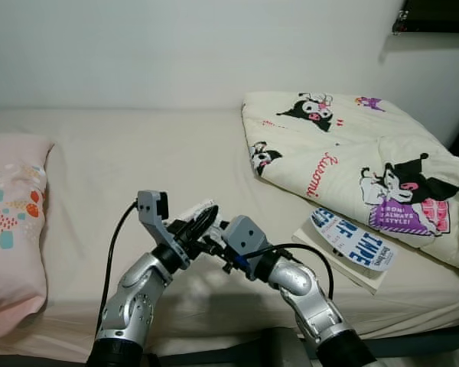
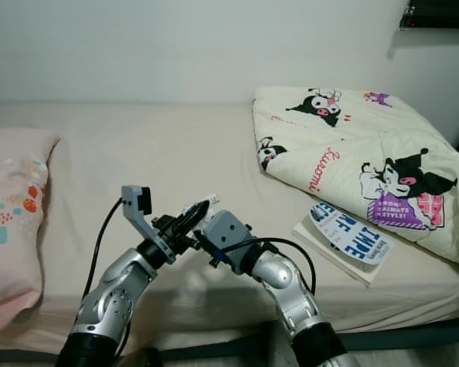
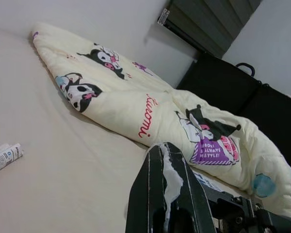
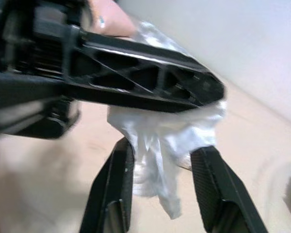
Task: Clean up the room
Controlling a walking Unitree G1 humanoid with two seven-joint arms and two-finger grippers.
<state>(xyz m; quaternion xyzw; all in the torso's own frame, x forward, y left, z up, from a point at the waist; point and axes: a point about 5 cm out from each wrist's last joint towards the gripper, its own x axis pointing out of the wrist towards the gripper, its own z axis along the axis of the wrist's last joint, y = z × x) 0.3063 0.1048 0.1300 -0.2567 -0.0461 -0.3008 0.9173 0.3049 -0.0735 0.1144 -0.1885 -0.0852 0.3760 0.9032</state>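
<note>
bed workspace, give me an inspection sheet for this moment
surface: bed with a cream sheet
job's things: crumpled white plastic wrapper, clamped in the left pincer
clutter: magazine beside the quilt; small white tube on the sheet
grippers: left pincer shut on the wrapper; right pincer open, its fingers either side of the wrapper's hanging end
cables: black cable looping off the left arm, another over the right forearm
surroundings: cartoon-print quilt bunched at right, pink pillow at left, white wall behind
</note>
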